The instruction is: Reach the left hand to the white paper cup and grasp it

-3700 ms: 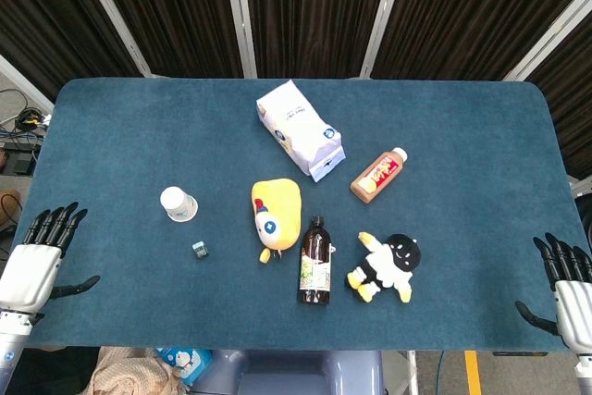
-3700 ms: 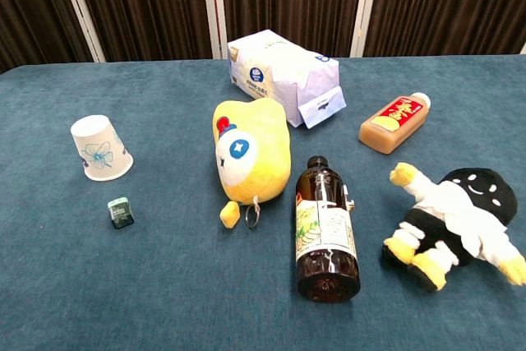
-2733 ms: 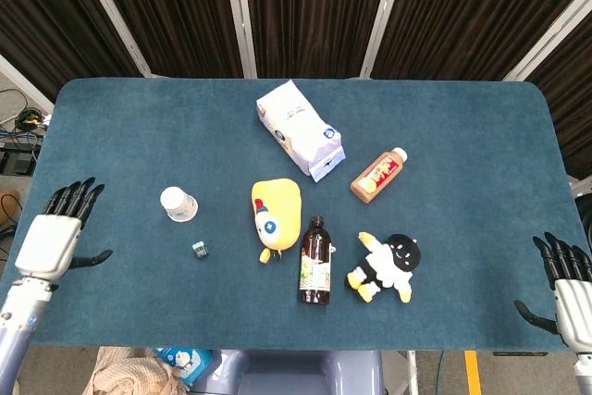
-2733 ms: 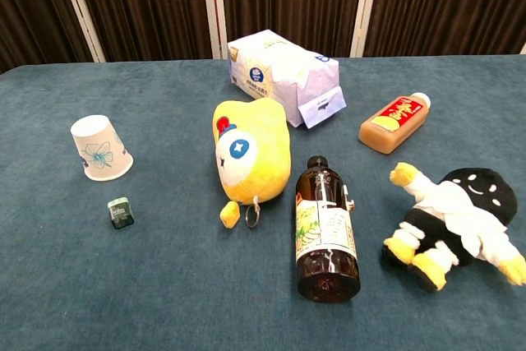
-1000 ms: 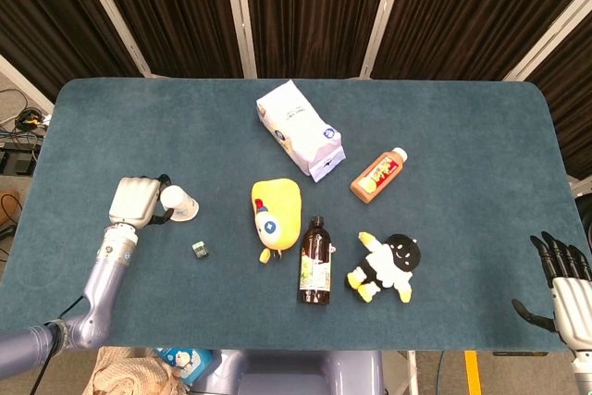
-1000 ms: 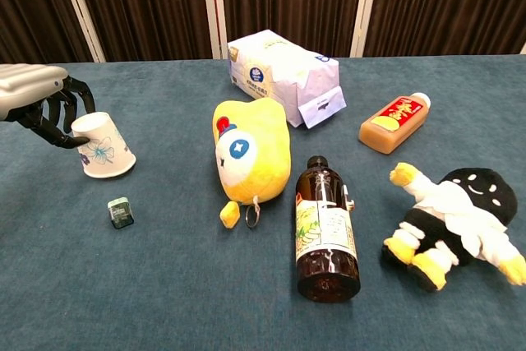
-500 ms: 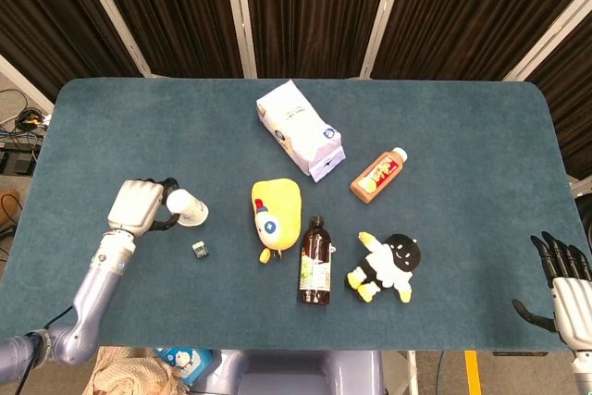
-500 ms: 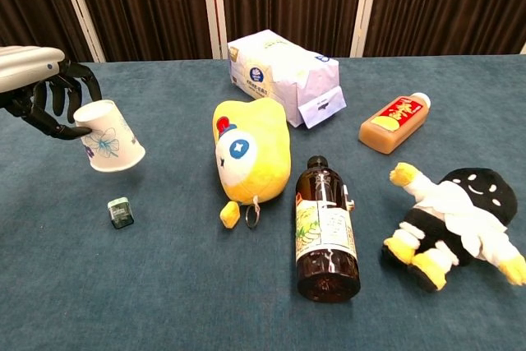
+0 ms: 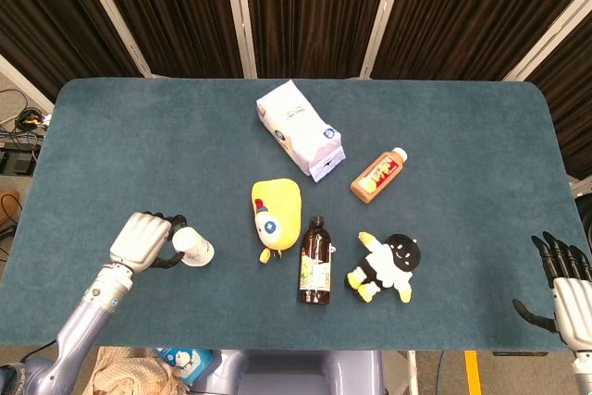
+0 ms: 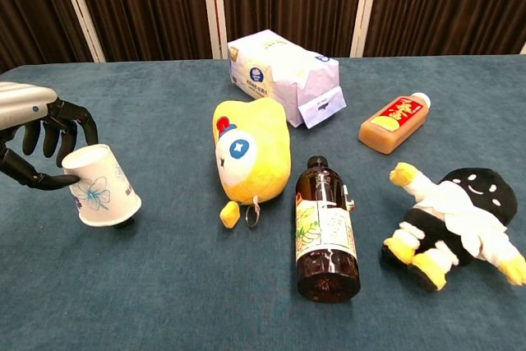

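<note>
The left hand [image 10: 37, 150] is wrapping its dark fingers [image 10: 51, 180] around the narrow base of the cup [image 10: 100, 186] and holding it off the table [image 9: 444, 136], wide mouth tilting down and toward the yellow plush [image 9: 277, 216]. The cup is held just to the hand's right, axis slanting. Half a second back it was higher and further from the table's near edge; now it is coming nearer. The right hand [image 9: 562, 284] is idling, fingers spread, far off.
</note>
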You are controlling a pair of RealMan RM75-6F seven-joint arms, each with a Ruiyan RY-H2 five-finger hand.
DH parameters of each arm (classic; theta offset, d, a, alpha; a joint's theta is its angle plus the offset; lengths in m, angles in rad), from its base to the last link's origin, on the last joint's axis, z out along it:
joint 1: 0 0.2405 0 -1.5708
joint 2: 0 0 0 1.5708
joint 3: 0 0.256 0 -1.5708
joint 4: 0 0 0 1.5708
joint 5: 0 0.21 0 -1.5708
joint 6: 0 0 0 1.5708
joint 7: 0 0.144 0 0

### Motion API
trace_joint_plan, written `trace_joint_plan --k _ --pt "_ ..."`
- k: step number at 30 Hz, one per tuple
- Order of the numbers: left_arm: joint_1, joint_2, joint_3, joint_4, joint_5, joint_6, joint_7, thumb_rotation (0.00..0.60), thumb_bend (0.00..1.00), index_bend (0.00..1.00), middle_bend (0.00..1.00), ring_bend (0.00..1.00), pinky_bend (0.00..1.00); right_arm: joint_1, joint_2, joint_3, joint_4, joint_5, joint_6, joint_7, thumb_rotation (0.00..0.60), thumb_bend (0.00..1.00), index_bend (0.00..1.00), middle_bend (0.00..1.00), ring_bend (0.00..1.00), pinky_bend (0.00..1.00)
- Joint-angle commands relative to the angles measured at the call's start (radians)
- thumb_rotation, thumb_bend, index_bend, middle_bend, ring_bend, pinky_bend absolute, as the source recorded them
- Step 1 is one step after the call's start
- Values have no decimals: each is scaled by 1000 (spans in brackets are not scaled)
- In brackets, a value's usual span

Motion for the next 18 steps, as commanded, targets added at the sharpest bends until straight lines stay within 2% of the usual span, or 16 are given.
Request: trace_joint_plan --k 1,6,8,10,11,14,18 --pt "0 -6 0 7 -3 -1 1 600 312 390 529 462 506 0 0 0 0 0 0 0 600 215 0 0 0 11" --pt "-2 -30 -1 34 -14 -9 -4 600 304 371 515 456 499 0 -1 0 1 -1 0 0 600 215 0 0 0 11" --pt "-2 -39 1 45 -16 -12 -6 600 275 337 480 425 474 0 0 0 1 -1 0 1 600 215 0 0 0 11" --pt "-2 -45 6 53 -16 -18 -8 600 221 270 387 344 408 0 0 0 1 0 -1 1 600 215 0 0 0 11" --pt "-3 -46 11 56 -18 -27 -6 600 181 211 292 261 341 0 0 0 1 0 -1 1 600 216 0 0 0 11" --pt "-6 -43 21 57 -20 -40 3 600 126 102 119 104 204 0 0 0 1 0 -1 1 600 216 0 0 0 11" --pt "-3 -41 25 53 -8 -33 0 600 112 33 32 36 138 0 0 -1 1 -1 0 1 600 216 0 0 0 11"
